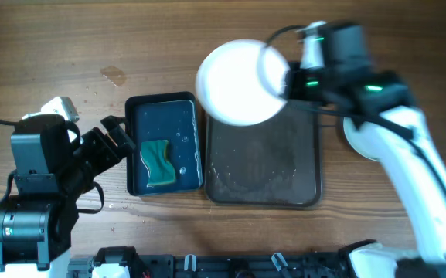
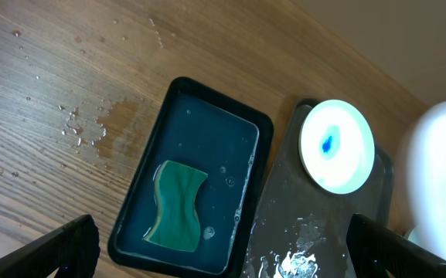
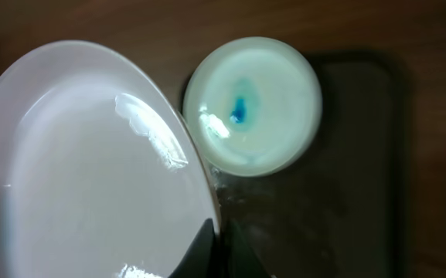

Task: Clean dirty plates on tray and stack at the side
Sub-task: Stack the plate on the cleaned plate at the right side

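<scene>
My right gripper (image 3: 219,249) is shut on the rim of a clean-looking white plate (image 3: 91,170) and holds it tilted in the air over the back left corner of the dark brown tray (image 1: 284,181). In the overhead view this plate (image 1: 240,81) hides what lies under it. A second plate (image 3: 252,104) with a blue smear lies on the tray (image 3: 346,193) below; it also shows in the left wrist view (image 2: 336,145). A third white plate (image 1: 359,143) lies on the table right of the tray, partly hidden by the right arm. My left gripper (image 2: 223,262) is open and empty.
A smaller black tray (image 1: 134,166) of blue water with a green sponge (image 1: 159,162) stands just left of the brown tray, right in front of my left gripper (image 1: 118,137). Water drops (image 2: 76,131) lie on the wooden table. The brown tray (image 2: 284,232) is wet.
</scene>
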`<move>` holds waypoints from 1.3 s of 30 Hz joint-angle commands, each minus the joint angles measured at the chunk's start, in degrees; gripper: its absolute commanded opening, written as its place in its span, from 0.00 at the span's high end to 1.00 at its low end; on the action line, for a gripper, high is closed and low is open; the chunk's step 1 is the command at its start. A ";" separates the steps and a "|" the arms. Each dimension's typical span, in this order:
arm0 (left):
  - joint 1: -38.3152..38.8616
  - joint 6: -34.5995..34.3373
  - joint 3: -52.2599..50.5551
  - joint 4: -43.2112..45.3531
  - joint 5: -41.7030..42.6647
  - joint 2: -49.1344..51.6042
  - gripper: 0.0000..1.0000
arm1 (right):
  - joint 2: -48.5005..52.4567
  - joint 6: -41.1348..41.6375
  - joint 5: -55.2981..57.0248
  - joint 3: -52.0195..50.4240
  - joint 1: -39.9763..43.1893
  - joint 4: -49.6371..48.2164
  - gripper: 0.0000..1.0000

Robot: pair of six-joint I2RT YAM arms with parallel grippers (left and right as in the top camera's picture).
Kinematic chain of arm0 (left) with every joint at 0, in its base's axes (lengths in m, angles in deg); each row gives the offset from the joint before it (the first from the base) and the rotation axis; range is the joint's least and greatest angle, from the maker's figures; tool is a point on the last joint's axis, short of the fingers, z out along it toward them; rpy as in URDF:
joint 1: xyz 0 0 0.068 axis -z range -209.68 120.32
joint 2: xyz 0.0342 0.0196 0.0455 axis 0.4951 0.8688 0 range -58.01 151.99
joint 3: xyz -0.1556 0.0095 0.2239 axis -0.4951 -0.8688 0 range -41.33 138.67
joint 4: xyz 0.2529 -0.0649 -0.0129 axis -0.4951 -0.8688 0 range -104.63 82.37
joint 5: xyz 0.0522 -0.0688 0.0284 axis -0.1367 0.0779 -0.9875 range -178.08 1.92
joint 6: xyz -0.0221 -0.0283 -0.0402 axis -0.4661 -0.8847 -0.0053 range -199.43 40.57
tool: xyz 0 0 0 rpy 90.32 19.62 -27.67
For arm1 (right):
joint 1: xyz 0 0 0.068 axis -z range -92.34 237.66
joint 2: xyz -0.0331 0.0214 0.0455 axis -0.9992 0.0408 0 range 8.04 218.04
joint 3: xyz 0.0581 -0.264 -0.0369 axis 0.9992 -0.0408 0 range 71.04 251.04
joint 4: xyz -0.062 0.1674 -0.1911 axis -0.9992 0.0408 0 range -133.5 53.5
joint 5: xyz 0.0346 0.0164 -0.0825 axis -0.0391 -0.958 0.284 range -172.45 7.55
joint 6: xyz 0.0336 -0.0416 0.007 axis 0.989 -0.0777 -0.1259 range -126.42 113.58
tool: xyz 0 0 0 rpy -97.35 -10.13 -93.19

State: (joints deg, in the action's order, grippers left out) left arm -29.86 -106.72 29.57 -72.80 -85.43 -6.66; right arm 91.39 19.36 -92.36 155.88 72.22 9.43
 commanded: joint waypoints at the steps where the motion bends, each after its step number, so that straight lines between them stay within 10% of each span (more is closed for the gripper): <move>1: -0.42 -0.13 0.79 0.13 -0.39 -0.31 0.00 | -3.32 1.36 -3.23 -2.47 19.50 7.13 0.96; 10: -0.42 -0.13 0.79 0.13 -0.39 -0.31 0.00 | 1.42 -3.23 -2.19 -29.97 55.58 -10.54 0.96; 11: -0.42 -0.13 0.79 0.13 -0.39 -0.31 0.00 | 2.23 -3.30 0.31 -30.01 55.43 -10.58 0.89; 12: -0.42 -0.13 0.79 0.13 -0.39 -0.31 0.00 | 2.36 -3.37 0.37 -29.97 55.41 -11.15 0.58; 14: -0.42 -0.13 0.79 0.13 -0.39 -0.31 0.00 | 1.18 -6.34 -6.25 -28.02 54.75 -10.45 0.45; 19: -0.42 -0.13 0.79 0.13 -0.39 -0.31 0.00 | -10.40 -12.87 -15.34 -16.15 35.69 -2.21 0.58; 24: -0.42 -0.13 0.79 0.13 -0.39 -0.31 0.00 | -2.67 -10.43 7.45 -8.22 4.39 -5.27 0.47; 33: -0.42 -0.13 0.79 0.13 -0.39 -0.31 0.00 | 33.75 -11.82 6.84 -8.22 1.97 -36.83 0.43; 35: -0.42 -0.13 0.79 0.13 -0.39 -0.31 0.00 | 35.74 -11.63 3.61 -8.22 1.97 -38.62 0.56; 37: -0.42 -0.13 0.79 0.13 -0.39 -0.31 0.00 | 35.65 -8.68 5.57 -8.22 2.03 -36.48 0.95; 39: -0.42 -0.13 0.79 0.13 -0.39 -0.31 0.00 | 33.92 -7.28 5.62 -8.22 2.38 -33.57 0.96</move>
State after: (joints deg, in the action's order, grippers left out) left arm -29.86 -106.72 29.57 -72.82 -85.43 -6.63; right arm 126.95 9.64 -86.57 147.35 74.01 -26.35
